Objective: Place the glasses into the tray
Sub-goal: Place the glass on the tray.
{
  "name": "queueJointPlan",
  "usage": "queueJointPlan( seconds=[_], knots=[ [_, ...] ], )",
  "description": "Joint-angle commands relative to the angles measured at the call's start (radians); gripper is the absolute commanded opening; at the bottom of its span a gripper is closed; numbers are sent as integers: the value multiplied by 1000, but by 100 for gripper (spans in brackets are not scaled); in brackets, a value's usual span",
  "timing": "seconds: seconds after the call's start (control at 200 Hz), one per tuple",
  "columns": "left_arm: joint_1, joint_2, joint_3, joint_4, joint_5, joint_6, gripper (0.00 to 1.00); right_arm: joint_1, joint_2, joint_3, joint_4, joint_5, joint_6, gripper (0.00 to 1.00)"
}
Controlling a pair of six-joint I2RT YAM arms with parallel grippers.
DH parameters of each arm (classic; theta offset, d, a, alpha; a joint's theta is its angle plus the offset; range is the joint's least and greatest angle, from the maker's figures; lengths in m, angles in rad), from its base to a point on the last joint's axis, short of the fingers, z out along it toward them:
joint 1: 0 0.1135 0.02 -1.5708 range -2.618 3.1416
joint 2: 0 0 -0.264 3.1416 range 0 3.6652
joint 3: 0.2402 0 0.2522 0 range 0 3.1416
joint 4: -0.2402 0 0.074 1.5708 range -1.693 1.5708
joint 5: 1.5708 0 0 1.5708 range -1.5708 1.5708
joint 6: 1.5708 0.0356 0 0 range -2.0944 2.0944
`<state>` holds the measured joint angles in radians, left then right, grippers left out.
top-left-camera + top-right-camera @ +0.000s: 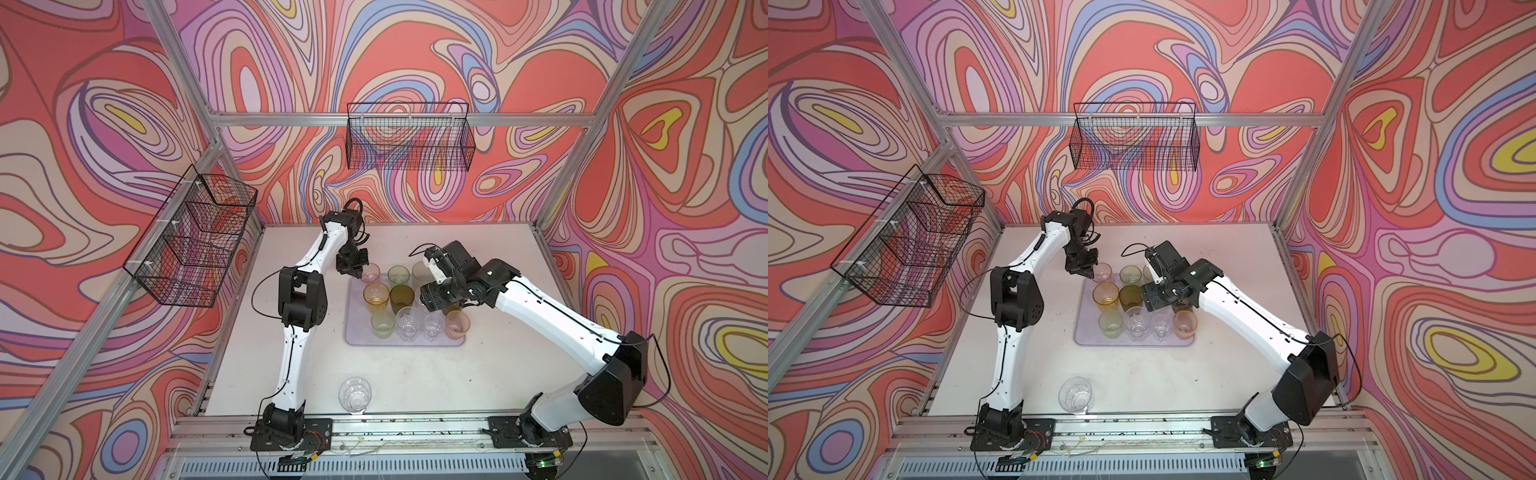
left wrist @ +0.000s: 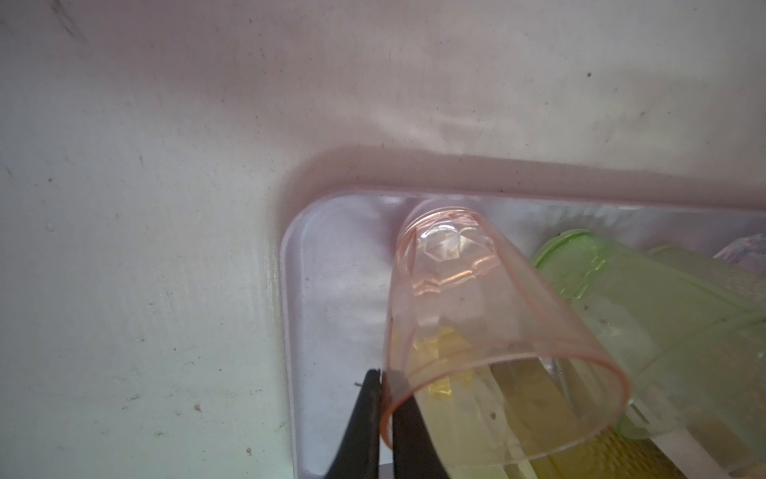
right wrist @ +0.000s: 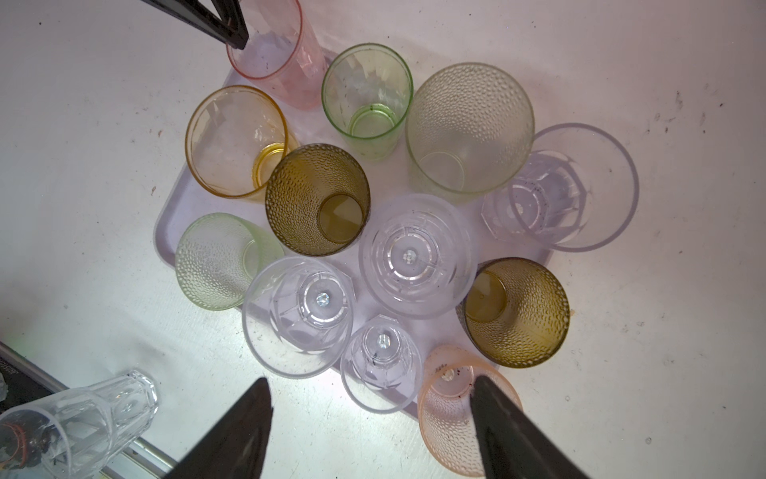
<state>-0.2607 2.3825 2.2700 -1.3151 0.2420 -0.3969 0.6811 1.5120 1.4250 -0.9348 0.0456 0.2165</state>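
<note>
The lavender tray (image 1: pixel 361 338) (image 1: pixel 1086 338) (image 3: pixel 166 224) lies mid-table and holds several glasses: amber (image 1: pixel 376 297), olive (image 1: pixel 402 296), pale green (image 1: pixel 382 324), clear (image 1: pixel 407 324) and peach dimpled (image 1: pixel 457 325). A pink glass (image 1: pixel 371 272) (image 2: pixel 476 331) (image 3: pixel 273 49) stands in the tray's far left corner (image 2: pixel 331 290). My left gripper (image 1: pixel 356 274) (image 2: pixel 383 373) is shut on its rim, one finger inside and one outside. My right gripper (image 1: pixel 430 301) (image 3: pixel 371 381) hangs open above the tray's right half, holding nothing. One clear glass (image 1: pixel 355 395) (image 1: pixel 1075 394) (image 3: pixel 83 419) stands on the table near the front edge.
Two black wire baskets hang on the walls, one at the back (image 1: pixel 409 137) and one at the left (image 1: pixel 195 237). An aluminium rail (image 1: pixel 415 428) with both arm bases runs along the table's front edge.
</note>
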Motion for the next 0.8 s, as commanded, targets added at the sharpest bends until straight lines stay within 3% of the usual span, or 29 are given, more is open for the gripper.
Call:
queueJointPlan(
  seconds=[0.0,0.796],
  knots=[
    [-4,15,-1,-19,-7,-10,12,-5,-21,-15,-4,19,-9,79],
    [-19,21,38,6,14,-6,28,-5,-30,-21,-8,21,-5,78]
  ],
)
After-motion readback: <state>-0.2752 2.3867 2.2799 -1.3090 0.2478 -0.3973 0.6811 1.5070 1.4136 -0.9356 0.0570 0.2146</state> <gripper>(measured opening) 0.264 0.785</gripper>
